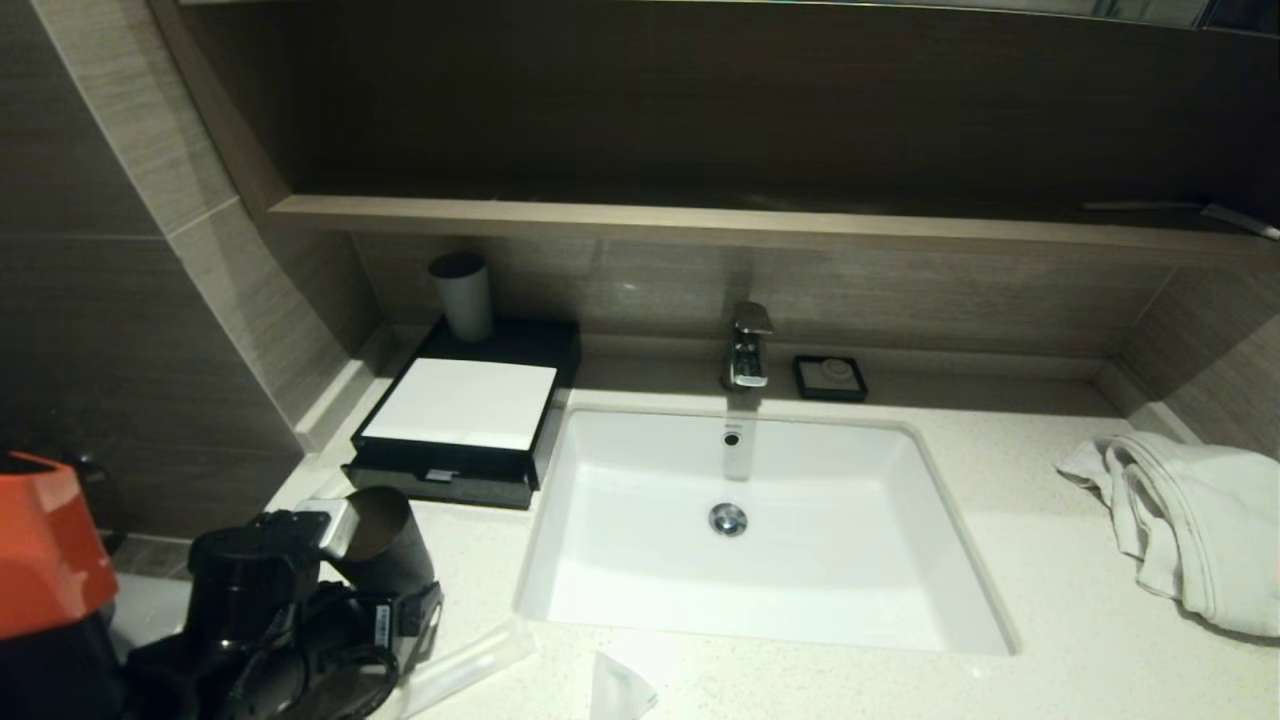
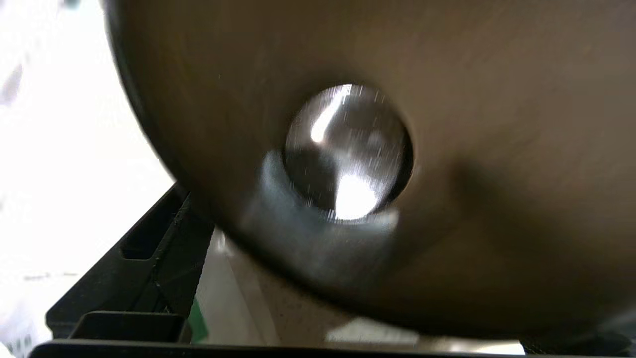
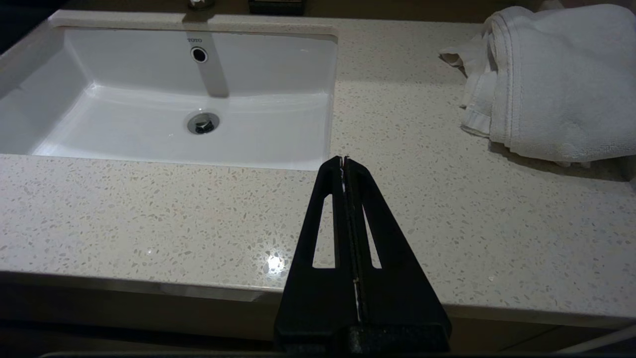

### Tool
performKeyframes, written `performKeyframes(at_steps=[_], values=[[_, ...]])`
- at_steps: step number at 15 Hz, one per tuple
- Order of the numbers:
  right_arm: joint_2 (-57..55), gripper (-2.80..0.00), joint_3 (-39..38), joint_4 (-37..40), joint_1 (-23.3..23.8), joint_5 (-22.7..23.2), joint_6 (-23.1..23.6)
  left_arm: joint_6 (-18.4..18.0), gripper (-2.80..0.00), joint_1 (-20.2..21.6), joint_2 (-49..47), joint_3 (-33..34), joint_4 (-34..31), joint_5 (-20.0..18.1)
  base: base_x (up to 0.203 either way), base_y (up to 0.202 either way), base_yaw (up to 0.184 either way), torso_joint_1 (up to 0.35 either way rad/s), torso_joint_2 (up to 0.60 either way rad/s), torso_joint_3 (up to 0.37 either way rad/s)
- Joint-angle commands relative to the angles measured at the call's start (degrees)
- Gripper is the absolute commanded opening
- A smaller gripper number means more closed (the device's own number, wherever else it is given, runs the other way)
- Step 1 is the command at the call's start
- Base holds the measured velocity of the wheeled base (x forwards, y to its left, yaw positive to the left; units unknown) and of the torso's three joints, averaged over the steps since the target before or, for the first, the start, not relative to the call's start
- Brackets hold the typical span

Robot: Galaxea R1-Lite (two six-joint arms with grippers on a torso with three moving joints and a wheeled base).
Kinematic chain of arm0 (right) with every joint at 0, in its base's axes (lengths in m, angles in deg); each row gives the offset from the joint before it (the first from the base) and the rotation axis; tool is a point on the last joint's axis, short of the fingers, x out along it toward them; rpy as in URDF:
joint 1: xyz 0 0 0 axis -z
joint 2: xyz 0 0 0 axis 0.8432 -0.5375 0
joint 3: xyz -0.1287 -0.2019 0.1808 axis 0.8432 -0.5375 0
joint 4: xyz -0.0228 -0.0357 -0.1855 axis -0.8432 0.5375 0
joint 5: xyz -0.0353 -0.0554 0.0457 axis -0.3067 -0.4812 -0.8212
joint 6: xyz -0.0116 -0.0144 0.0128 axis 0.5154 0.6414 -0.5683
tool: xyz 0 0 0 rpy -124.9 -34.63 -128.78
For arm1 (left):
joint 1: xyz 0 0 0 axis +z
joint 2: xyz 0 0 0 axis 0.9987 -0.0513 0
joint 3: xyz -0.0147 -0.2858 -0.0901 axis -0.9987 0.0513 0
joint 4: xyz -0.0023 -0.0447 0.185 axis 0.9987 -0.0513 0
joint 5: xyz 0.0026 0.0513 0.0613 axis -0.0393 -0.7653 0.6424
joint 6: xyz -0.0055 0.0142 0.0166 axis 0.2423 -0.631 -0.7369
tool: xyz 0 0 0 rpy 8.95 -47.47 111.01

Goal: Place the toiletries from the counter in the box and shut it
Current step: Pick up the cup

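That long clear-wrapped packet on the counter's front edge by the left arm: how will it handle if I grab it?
The long packet looks thin and film-wrapped, so probably light and somewhat floppy, apt to sag from an end grasp. Its glossy wrapper may slip on the speckled counter, so a push would likely slide it. It lies flat, leaving little edge to pinch.

From my station I see a wall of brown wood-grain tile [image 1: 120, 300] closing the left side, meeting a back wall [image 1: 900, 290] of the same tile. A pale wooden shelf [image 1: 700, 222] runs the full width above it, with a dark recess [image 1: 750, 110] behind and over it. A chrome faucet [image 1: 748, 345] stands under the shelf. A white towel [image 1: 1190, 520] lies crumpled at the right. Light glints off the faucet and leaves the recess in shadow.
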Motion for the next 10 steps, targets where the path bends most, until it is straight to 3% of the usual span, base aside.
performKeyframes(at_steps=[1,10], values=[[0.0,-2.8,0.0,0.0,0.0,0.0,0.0,0.0,0.0,0.0,-0.4,-0.1,1.9,0.1,0.0,0.0,0.0,0.0,0.0,0.0],[0.0,-2.8,0.0,0.0,0.0,0.0,0.0,-0.1,0.0,0.0,-2.9,0.4,6.0,0.2,0.0,0.0,0.0,0.0,0.0,0.0]])
